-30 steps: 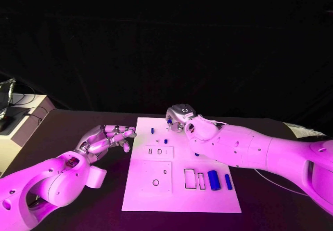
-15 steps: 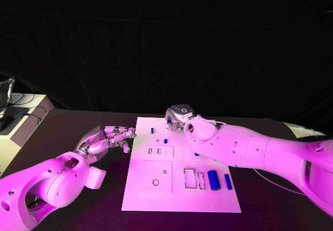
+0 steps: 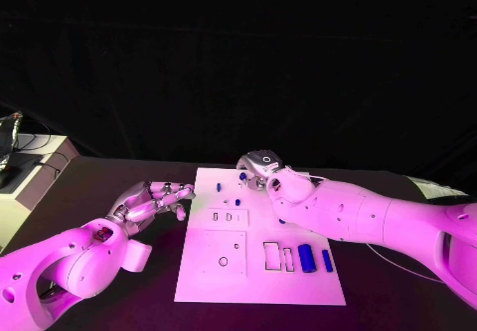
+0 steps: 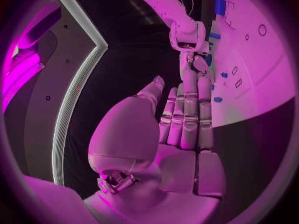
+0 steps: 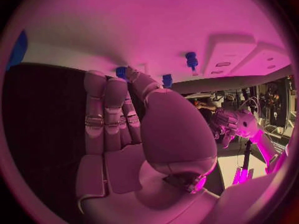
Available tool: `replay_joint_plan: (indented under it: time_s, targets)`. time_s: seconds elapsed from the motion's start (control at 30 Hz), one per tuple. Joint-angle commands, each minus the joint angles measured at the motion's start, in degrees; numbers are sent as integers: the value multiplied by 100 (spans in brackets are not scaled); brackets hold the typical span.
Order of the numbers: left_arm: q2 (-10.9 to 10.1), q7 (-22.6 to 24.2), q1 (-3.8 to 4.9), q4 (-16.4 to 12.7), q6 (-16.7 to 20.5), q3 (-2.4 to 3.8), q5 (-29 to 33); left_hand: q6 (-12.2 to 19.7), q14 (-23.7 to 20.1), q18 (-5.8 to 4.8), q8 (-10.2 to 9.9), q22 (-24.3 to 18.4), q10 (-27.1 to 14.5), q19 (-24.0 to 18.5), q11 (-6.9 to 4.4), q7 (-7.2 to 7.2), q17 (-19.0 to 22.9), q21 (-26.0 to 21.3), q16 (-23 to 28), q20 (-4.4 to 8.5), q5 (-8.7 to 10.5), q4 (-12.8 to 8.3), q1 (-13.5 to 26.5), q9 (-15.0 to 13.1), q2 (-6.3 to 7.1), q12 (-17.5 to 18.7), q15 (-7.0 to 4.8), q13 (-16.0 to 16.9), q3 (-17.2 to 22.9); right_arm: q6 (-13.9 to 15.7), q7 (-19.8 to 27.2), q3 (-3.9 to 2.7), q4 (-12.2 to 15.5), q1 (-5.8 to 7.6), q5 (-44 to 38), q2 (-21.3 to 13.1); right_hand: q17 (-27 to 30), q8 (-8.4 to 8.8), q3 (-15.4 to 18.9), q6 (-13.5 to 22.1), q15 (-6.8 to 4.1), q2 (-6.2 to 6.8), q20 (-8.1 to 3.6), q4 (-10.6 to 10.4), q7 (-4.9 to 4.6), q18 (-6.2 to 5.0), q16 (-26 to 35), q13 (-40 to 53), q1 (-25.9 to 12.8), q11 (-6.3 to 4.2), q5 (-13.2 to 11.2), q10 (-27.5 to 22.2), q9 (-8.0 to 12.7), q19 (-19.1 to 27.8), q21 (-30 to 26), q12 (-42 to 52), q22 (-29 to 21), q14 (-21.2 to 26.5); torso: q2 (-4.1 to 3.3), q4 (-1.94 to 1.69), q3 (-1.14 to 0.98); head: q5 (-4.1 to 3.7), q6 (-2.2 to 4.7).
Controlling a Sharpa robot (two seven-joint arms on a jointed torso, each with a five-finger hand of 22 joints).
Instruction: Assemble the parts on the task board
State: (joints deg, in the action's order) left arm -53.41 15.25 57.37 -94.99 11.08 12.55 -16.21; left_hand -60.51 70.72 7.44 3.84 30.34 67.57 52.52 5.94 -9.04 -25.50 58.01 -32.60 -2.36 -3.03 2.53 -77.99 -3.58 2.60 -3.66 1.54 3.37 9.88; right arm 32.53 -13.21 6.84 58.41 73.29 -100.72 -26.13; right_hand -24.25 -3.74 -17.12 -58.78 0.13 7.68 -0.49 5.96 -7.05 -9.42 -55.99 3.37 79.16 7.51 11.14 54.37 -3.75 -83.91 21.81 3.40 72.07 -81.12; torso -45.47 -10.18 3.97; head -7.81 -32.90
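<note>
right hand (image 3: pixel 260 167) over task board (image 3: pixel 260 289) 12 o'clock edge, thumb and fingertip at small blue part (image 3: pixel 242 176), hold unclear | left hand (image 3: pixel 151 198) at board's 9 o'clock, off-board, fingers loosely extended, empty

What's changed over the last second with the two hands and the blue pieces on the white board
Almost nothing. The right robot hand edged very slightly sideways at the far end of the white task board. The left robot hand stayed beside the board's left edge, holding nothing. The blue cylindrical parts lie as before.
</note>
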Motion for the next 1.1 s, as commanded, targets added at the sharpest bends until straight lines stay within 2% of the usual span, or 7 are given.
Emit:
replay_joint_plan:
  time_s: [0.03, 0.3, 0.53, 0.63, 0.7, 0.83, 1.1]
  targets:
    - [-1, 11, 6, -1, -103, 5, -16, 42, -45, 105, -24, -7, -30, -37, 0, -10, 7, 19, -19, 11, 9, 2, 32, -6, -42, 26, 11, 8, -29, 235, 99, -4, 144, 2, 80, -92, -15, 22, 65, 50, 43, 65, 47, -100, 16, -294, 32, -19, 61, 16, 41, -279, 2, -161, -91, -20, -12, -15, -2, 11, -1, 3, 8]
    - [-9, 18, 5, 20, -102, 5, -16, 50, -43, 107, -22, -19, -43, -39, 2, -11, 14, 27, -19, 9, 9, -8, 18, -7, -53, 25, 12, 8, -51, 462, 151, -104, 706, 29, 397, -595, -38, 23, 161, 62, 30, 146, 46, -350, 13, -302, 48, -7, 203, -6, 104, 9, 3, -225, -246, -12, 43, -21, 17, 71, -23, 2, 50]
    - [-14, 43, 4, 45, -109, 5, -16, 48, -43, 108, -22, -27, -41, -40, 1, -6, 18, 32, -20, 8, 9, -11, 17, -7, -56, 25, 11, 8, -65, 338, 395, -180, 1311, 102, 1591, -1339, -181, 20, -205, -65, -203, 46, -146, -208, -195, -51, -166, 19, -13, -381, 189, 1827, 3, -284, 650, 12, 438, -68, 43, 123, -43, 15, 67]
    - [-22, 61, 4, 59, -108, 5, -16, 48, -43, 108, -22, -27, -41, -40, 1, -5, 18, 32, -20, 8, 9, -12, 17, -7, -55, 25, 11, 8, -66, 81, 414, -195, 1505, 125, 2108, -1675, -281, 4, 174, 18, -361, 145, -270, -178, -163, 116, -296, 286, -124, -630, 529, 2641, 1, -317, 1223, 430, 645, -92, 48, 158, -58, 14, 69]
    - [-28, 71, 4, 64, -107, 5, -16, 49, -42, 107, -22, -29, -41, -41, 0, -1, 19, 33, -21, 8, 9, -15, 15, -7, -50, 25, 11, 9, -73, -108, 400, -201, 1581, 135, 2370, -1861, -413, -7, 948, 6, -442, 14, -454, -145, -146, 295, -411, 1369, -76, -750, 718, 2424, -4, -315, 1491, 1312, 757, -56, 49, 182, -68, 10, 65]
    - [-35, 89, 3, 65, -111, 5, -17, 49, -42, 107, -22, -31, -37, -41, -3, 5, 18, 37, -24, 8, 9, -21, 10, -7, -47, 25, 9, 8, -78, -453, 317, -206, 1623, 145, 2598, -2110, -820, -21, 1470, 6, -407, -156, -443, -181, -115, 425, -861, 4694, -153, -665, 761, 1307, -14, -355, 2800, 4258, 967, 18, 43, 207, -88, -4, 55]
    - [-22, 96, 1, 80, -118, 4, -33, 49, -42, 107, -22, -31, -37, -41, -3, 5, 18, 37, -24, 8, 9, -21, 10, -7, -47, 25, 9, 8, -78, -860, 82, -210, 1478, 150, 2644, -2256, -2194, -33, 1413, -7, -284, -30, -304, -375, -119, 429, -1536, 6612, -259, -589, 768, 1764, -22, -282, 4143, 5769, 1147, -4, 34, 189, -94, -37, 20]
